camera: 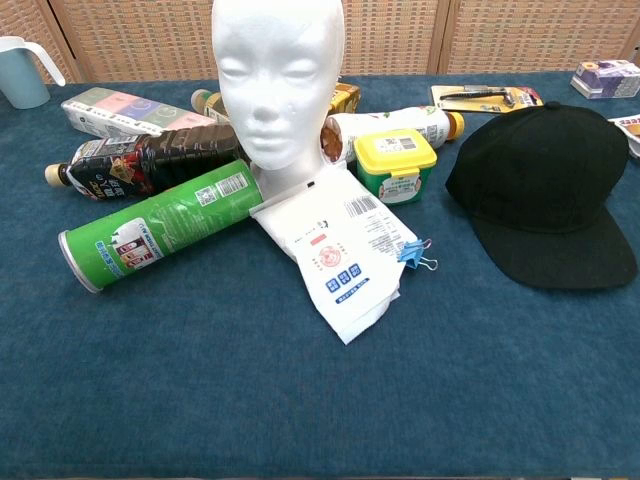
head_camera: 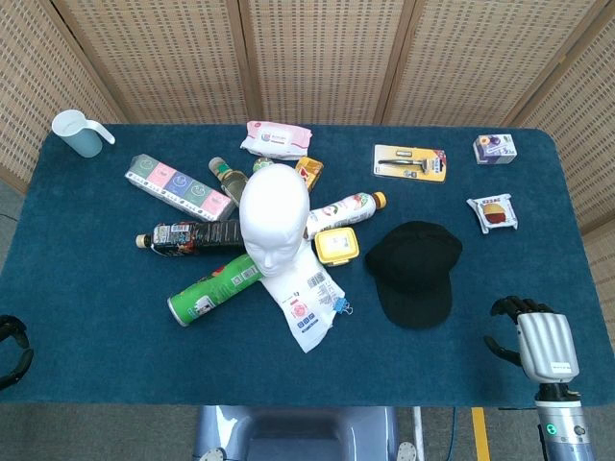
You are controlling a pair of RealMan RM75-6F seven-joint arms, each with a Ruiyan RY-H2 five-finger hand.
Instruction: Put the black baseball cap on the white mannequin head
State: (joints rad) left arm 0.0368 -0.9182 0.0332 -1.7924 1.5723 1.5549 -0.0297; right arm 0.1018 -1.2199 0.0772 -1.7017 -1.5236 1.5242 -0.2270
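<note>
The black baseball cap (head_camera: 415,272) (camera: 545,187) lies flat on the blue table, brim toward the front edge, right of centre. The white mannequin head (head_camera: 274,220) (camera: 277,77) stands upright in the middle among bottles and packets, bare on top. My right hand (head_camera: 531,335) hovers near the front right edge, right of the cap and apart from it, fingers spread and holding nothing. My left hand (head_camera: 12,348) only shows as dark fingers at the far left edge, holding nothing that I can see. Neither hand appears in the chest view.
Around the head lie a green can (head_camera: 213,287) (camera: 155,225), a dark bottle (head_camera: 190,236), a white paper pouch with a blue clip (head_camera: 309,298), a yellow-lidded tub (head_camera: 336,245) (camera: 394,162) and a white bottle (head_camera: 346,207). A blue cup (head_camera: 77,133) stands far left; snack packets (head_camera: 491,212) sit right.
</note>
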